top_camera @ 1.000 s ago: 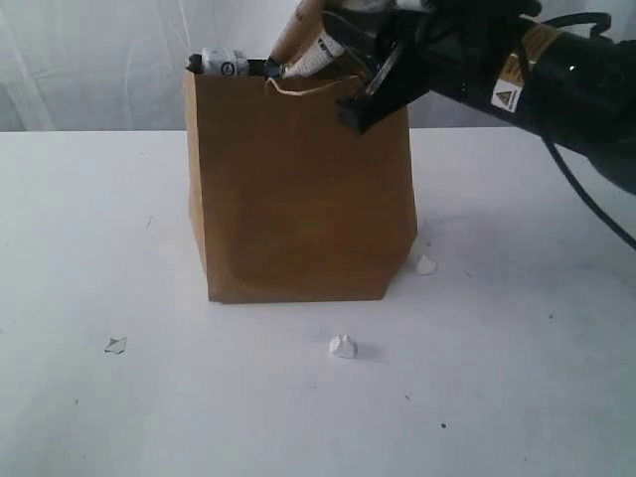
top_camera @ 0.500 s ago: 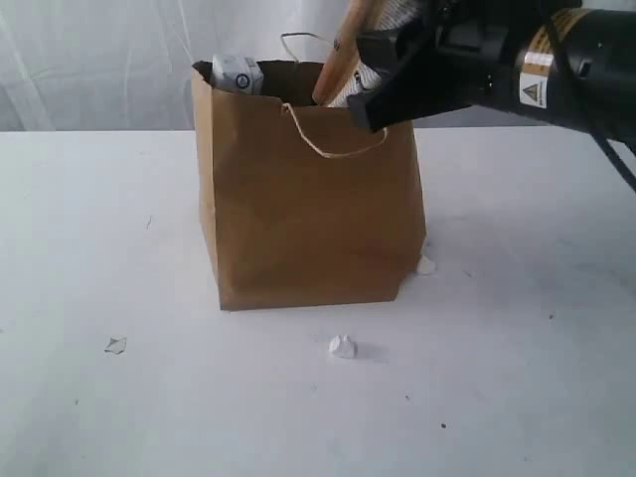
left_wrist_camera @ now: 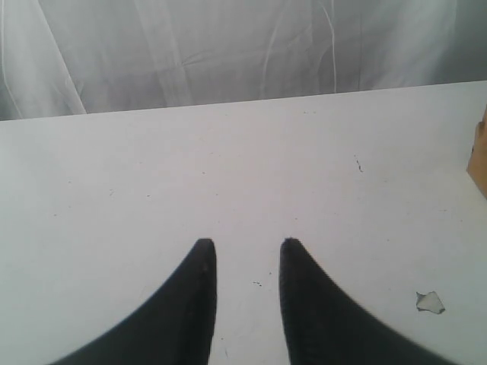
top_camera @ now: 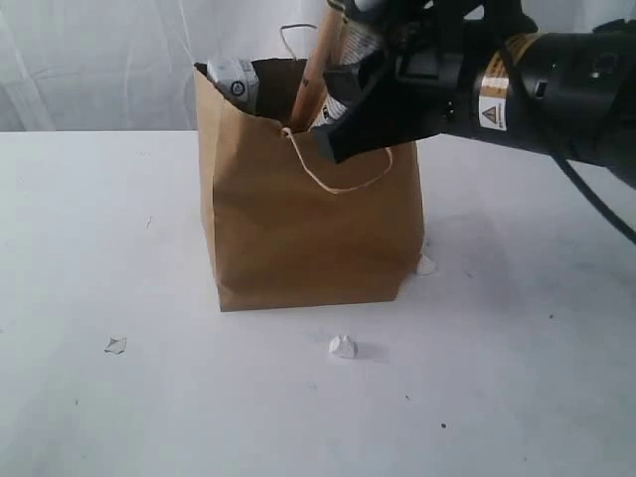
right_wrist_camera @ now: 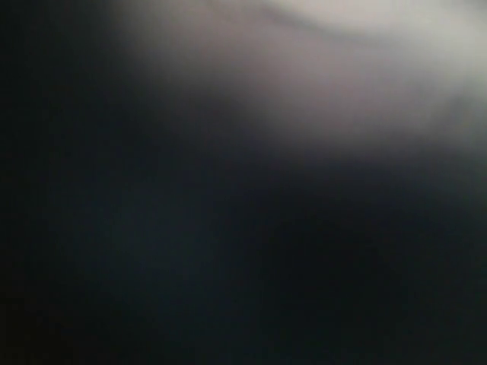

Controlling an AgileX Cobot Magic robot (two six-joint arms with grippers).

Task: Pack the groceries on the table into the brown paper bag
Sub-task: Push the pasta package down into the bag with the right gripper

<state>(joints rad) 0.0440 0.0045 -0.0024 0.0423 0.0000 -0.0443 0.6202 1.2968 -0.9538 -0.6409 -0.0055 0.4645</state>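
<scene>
**One bag, one packet at its mouth, two end effectors**

One brown paper bag (top_camera: 308, 229) stood upright at the centre of the exterior frame on the white bench (top_camera: 149, 407). It had two loop handles. The front handle (top_camera: 333, 189) hung down over the bag's face, and the rear handle (top_camera: 284, 32) stood up behind the mouth.

One black arm reached in from the upper right, and the right end effector (top_camera: 336, 134) sat at the bag's top edge. It appeared closed around one long packet (top_camera: 316, 65). The packet stood tilted, with its lower end inside the mouth and its upper end rising to the top of the frame. The right wrist view was dark blur and showed nothing of the grip.

One grey-and-white labelled item (top_camera: 237, 75) poked out at the upper-left corner of the bag's mouth. I could not tell what it was.

Three small white scraps lay on the bench:
- the first scrap (top_camera: 343, 347) lay just below the bag;
- the second scrap (top_camera: 425, 264) lay against the bag's lower-right corner;
- the third scrap (top_camera: 115, 345) lay at lower left, well apart from the bag.

The left end effector (left_wrist_camera: 243, 247) hovered over bare bench. Its two dark fingers stood narrowly parted, with nothing between them.
</scene>
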